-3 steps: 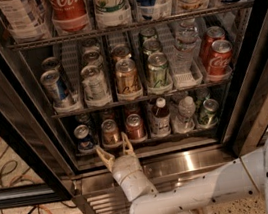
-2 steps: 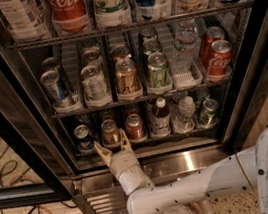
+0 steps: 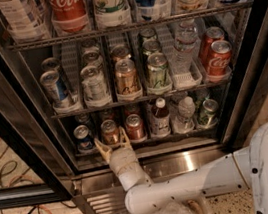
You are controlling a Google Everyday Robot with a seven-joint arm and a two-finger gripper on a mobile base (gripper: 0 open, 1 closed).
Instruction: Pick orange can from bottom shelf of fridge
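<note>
Gripper: our gripper [image 3: 111,139] sits at the front lip of the bottom shelf [image 3: 188,132] with its jaws spread wide and nothing held.
Orange can: we see the orange can [image 3: 109,131] just ahead of the jaws, in the gap between the two fingers; we cannot tell if they touch it.
Long axis: upright, square to the jaws' closing line.
Neighbours: the red can [image 3: 134,126] is just outside one finger and the blue can [image 3: 83,137] is beyond the other.
Arm: we have only one, reaching up past the fridge [image 3: 193,160] base.
Change: a second ago the gripper was short of the can; now its fingers flank it.
Next: we judge a small push in, then a squeeze.
</note>
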